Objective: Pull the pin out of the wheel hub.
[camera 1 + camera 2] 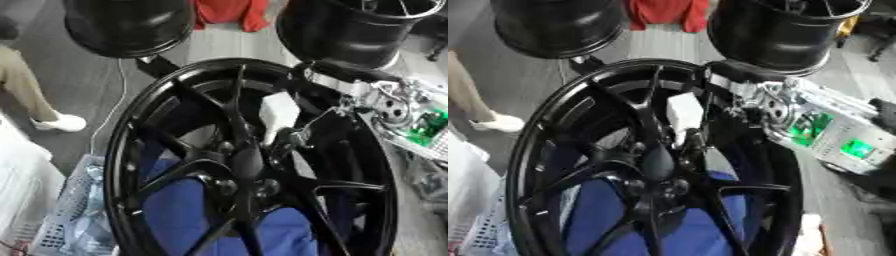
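A large black wheel hub (166,165) with thin spokes stands tilted and fills the middle of both views. Its dark centre boss (247,162) sits where the spokes meet. My right arm (798,117), silver with green boards, comes in from the upper right over the rim. My right hand (293,137) reaches in between the spokes and ends just above and right of the centre boss. It is dark against the dark wheel. A white block (278,112) shows just above the hand, in front of the spokes. I cannot make out the pin. My left hand is nowhere in view.
Two more black rims (131,25) (350,27) stand at the far side with a red cloth (229,12) between them. Blue fabric (184,210) lies behind the wheel. A white basket (74,210) sits lower left. A person's leg and white shoe (59,122) are at left.
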Robot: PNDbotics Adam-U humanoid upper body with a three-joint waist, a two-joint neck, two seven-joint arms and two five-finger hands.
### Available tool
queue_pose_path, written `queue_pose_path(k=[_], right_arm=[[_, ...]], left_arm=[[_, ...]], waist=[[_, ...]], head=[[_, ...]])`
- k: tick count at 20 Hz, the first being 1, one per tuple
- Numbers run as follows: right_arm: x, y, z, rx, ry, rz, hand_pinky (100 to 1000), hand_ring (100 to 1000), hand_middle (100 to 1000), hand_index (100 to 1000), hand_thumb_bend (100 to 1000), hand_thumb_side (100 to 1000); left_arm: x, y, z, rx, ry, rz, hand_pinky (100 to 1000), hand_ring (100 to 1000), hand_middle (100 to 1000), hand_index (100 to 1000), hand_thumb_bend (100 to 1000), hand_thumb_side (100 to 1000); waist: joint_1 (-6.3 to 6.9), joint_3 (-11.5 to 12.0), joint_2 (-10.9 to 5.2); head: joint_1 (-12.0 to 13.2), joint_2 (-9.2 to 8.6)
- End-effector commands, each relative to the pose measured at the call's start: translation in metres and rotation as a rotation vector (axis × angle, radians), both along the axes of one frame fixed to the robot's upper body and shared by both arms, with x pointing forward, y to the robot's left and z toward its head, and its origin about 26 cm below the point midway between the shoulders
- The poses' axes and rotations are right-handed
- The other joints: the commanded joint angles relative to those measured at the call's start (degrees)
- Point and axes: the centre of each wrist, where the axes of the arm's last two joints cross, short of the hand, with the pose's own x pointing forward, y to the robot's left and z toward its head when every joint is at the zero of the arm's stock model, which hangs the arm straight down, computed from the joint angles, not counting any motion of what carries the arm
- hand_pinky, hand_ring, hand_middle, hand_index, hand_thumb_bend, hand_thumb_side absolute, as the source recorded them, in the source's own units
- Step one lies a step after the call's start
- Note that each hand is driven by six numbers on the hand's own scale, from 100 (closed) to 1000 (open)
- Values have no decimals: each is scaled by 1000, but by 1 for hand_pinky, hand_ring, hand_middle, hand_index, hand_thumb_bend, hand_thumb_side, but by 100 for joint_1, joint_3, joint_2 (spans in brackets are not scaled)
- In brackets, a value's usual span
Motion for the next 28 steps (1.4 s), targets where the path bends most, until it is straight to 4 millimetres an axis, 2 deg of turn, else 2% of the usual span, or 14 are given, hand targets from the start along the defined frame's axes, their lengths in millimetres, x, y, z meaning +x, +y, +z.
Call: queue_pose_path(k=[1, 8, 12, 14, 18, 21, 28], right_arm=[[-1, 0, 9, -6, -19, 5, 818, 869, 859, 819, 391, 100], [-1, 3, 10, -10, -13, 10, 821, 865, 842, 800, 400, 100], [-1, 3, 8, -5, -1, 3, 811, 836, 789, 732, 399, 100], [-1, 4, 8, 4, -8, 9, 797, 803, 738, 667, 387, 100], [-1, 5, 8, 12, -11, 24, 780, 775, 716, 644, 327, 100], [-1, 6, 8, 18, -10, 33, 720, 724, 691, 614, 256, 100], [-1, 7, 8, 41, -35, 48, 599, 626, 601, 509, 197, 100]], left_arm=[[-3, -1, 9, 15, -33, -3, 705, 620, 582, 711, 100, 645], [-2, -2, 8, 14, -31, -5, 705, 620, 581, 710, 100, 647], [-3, -2, 8, 14, -29, -2, 705, 619, 581, 710, 100, 647], [-2, -2, 8, 13, -31, -3, 706, 619, 582, 710, 100, 647], [-2, -2, 8, 12, -31, -3, 706, 620, 582, 709, 100, 648], [-2, -2, 8, 11, -31, -3, 706, 620, 582, 707, 100, 648], [-2, -2, 7, 11, -27, -3, 707, 621, 582, 704, 100, 649]], waist=[[20, 15, -57], [1, 26, -44], [0, 34, -27], [5, 35, -23], [9, 34, -15], [10, 40, -5], [10, 42, 9]], head=[[27, -103], [33, -157], [39, -159], [44, -157], [40, -179], [54, -202], [70, -200]])
